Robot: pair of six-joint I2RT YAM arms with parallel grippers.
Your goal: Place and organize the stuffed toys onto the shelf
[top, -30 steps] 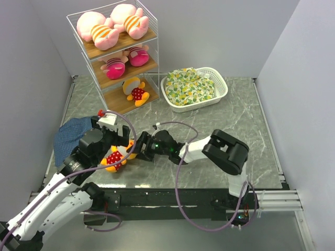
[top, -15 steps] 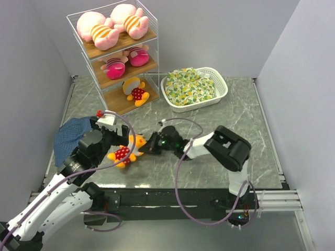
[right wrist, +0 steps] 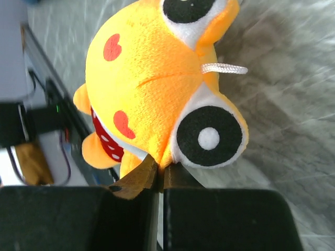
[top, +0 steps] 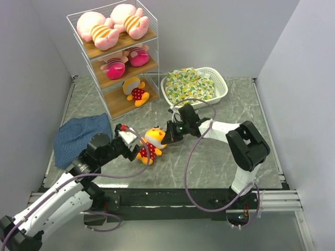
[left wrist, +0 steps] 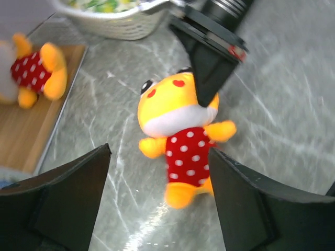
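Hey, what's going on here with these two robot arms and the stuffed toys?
The right gripper is shut on the head of an orange-yellow toy in a red polka-dot outfit, out on the table. The left gripper is open right beside that toy, not gripping it. The shelf already holds five toys: two pigs on top, two dolls in the middle, and a matching orange animal at the bottom. This toy is the only one not yet shelved.
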